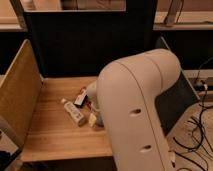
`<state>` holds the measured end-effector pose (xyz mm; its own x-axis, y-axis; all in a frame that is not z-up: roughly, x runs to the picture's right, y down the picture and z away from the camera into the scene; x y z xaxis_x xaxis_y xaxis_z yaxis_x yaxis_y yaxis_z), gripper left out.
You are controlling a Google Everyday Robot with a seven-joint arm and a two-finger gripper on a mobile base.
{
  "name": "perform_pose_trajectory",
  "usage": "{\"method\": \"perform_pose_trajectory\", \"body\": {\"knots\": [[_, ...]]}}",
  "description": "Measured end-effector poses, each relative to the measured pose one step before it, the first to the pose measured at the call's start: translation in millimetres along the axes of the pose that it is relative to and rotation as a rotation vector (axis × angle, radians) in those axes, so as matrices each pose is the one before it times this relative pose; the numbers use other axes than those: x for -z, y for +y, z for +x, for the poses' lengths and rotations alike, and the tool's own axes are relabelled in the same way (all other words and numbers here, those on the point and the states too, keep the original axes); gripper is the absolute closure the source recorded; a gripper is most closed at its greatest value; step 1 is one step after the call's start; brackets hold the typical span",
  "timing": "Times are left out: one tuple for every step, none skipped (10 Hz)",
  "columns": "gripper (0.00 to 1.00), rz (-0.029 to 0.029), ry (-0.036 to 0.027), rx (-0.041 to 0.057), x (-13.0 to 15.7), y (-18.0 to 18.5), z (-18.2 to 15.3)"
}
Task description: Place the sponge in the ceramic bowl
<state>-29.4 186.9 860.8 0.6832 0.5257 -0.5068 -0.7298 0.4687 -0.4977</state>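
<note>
My arm's big white housing (140, 110) fills the middle and right of the camera view and covers most of the table's right half. The gripper is mostly out of sight, somewhere behind or below that housing. Neither the sponge nor the ceramic bowl shows; both are hidden or out of view.
On the wooden table (55, 135) a white tube-shaped bottle (73, 112) lies just left of the arm. A small red-white-black box (80, 97) and a pale rounded part of the arm sit behind it. A tan panel (17, 95) walls the left side, with a dark board (85, 45) behind. Cables (200, 130) hang at the right.
</note>
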Motion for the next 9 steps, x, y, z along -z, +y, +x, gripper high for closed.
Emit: {"method": "perform_pose_trajectory", "body": {"knots": [[0.20, -0.00479, -0.00002, -0.00067, -2.25, -1.15, -0.09], [0.20, -0.00517, 0.00194, 0.00186, -3.44, -0.71, -0.64], [0.20, -0.00357, 0.00370, 0.00085, -3.12, -0.26, 0.39], [0.23, -0.00017, 0.00551, -0.00052, -2.34, -0.94, 0.92], [0.31, 0.00355, 0.00745, 0.00171, -1.82, -0.95, 1.07], [0.42, 0.00478, 0.00282, -0.00257, -0.18, -0.65, -0.33], [0.52, 0.00486, -0.00028, -0.00568, 1.21, -1.27, 0.23], [0.60, 0.00222, -0.00109, -0.00435, 0.73, -0.62, 0.31], [0.70, 0.00396, -0.00063, -0.00594, 1.01, -0.32, 0.73]]}}
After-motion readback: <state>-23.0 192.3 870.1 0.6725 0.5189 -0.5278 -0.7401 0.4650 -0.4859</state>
